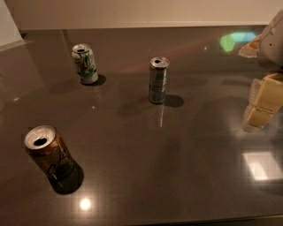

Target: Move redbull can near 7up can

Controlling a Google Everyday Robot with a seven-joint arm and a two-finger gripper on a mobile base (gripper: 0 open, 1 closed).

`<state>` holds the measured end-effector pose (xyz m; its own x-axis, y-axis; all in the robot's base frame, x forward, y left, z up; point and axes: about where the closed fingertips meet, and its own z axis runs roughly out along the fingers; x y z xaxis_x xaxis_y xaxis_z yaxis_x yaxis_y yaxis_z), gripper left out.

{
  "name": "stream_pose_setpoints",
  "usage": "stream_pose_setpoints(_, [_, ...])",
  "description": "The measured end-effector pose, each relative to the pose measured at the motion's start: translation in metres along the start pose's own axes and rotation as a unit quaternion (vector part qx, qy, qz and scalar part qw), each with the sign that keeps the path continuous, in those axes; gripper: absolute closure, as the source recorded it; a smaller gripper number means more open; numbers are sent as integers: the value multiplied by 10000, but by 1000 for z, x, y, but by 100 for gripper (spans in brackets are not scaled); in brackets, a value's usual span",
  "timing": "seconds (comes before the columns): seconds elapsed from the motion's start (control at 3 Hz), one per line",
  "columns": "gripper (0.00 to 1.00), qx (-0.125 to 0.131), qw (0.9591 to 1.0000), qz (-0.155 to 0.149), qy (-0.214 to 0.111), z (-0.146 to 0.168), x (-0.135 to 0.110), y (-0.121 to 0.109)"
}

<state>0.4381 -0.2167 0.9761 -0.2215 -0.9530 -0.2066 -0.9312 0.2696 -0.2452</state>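
The dark, glossy surface (177, 176) mirrors ceiling lights. Nearest, at the left, a brown can (49, 156) stands with its mouth open, the inside dark. At the right edge the claw (261, 105) hangs above the surface, holding nothing; it is wide apart. The redbull can (158, 81) stands upright mid-surface, long axis vertical, tab opening upward. The 7up can (86, 65) stands upright farther back left, well apart. A pale wall (141, 11) lies beyond.
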Motion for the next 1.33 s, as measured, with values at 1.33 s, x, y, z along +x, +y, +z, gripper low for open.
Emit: stream_pose_setpoints(1.33, [0,240,9934,441,-1032,23,-51,-45])
